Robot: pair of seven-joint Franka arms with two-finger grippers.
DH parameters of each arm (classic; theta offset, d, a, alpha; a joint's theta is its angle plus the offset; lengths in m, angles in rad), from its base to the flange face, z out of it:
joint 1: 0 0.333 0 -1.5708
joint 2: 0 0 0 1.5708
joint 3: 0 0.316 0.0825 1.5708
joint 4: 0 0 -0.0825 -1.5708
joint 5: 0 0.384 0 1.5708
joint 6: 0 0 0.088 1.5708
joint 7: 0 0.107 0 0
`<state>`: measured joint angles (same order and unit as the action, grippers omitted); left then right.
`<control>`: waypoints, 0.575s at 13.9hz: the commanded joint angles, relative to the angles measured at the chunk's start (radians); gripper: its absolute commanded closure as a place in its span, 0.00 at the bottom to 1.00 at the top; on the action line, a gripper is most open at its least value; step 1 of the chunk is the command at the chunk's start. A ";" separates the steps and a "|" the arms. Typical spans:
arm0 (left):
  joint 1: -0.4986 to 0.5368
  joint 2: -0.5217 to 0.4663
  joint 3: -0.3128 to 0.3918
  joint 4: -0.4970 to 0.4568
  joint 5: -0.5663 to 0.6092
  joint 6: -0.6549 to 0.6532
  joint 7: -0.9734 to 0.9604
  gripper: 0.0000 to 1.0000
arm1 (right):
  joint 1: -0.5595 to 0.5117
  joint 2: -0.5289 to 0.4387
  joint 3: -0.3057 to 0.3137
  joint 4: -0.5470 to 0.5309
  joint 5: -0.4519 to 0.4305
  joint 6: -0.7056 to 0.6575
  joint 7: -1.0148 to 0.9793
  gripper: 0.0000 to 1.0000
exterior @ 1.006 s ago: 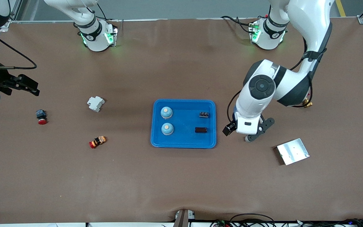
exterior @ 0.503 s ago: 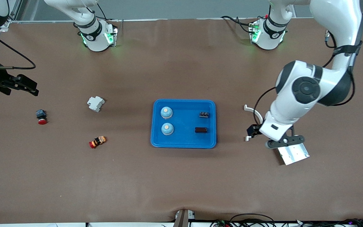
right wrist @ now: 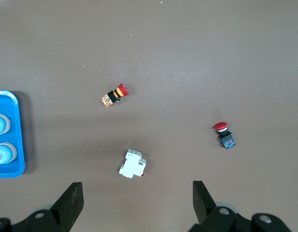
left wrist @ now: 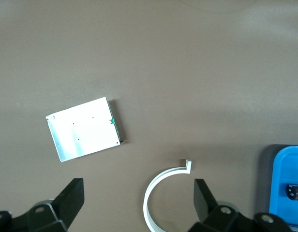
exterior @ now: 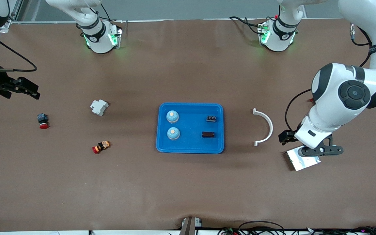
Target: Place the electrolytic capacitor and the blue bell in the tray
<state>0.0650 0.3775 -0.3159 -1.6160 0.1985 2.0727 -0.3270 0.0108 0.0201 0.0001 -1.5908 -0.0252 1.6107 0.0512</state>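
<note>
Tray [exterior: 190,148] long axis toward robot bases; capacitor [exterior: 208,134] apparently crosswise

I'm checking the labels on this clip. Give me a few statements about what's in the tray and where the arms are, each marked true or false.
1. Two blue bells sit in the blue tray. True.
2. The white curved piece lies in the tray. False: it lies on the table, between the tray and the silver plate.
3. The left tool is over the silver plate, open and empty. True.
4. The right tool holds the white block. False: it is open and empty.
</note>
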 commanded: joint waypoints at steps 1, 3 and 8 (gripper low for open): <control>0.010 -0.029 -0.006 -0.010 -0.004 -0.013 0.019 0.00 | -0.022 -0.023 0.012 -0.012 0.001 -0.009 -0.010 0.00; 0.015 -0.051 -0.006 -0.013 -0.007 -0.017 0.032 0.00 | -0.020 -0.023 0.012 -0.012 0.001 -0.008 -0.011 0.00; 0.012 -0.113 0.027 -0.016 -0.054 -0.059 0.121 0.00 | -0.022 -0.023 0.012 -0.012 0.002 -0.009 -0.011 0.00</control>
<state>0.0935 0.3136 -0.3084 -1.6150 0.1826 2.0456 -0.2329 0.0104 0.0201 -0.0002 -1.5908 -0.0252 1.6101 0.0512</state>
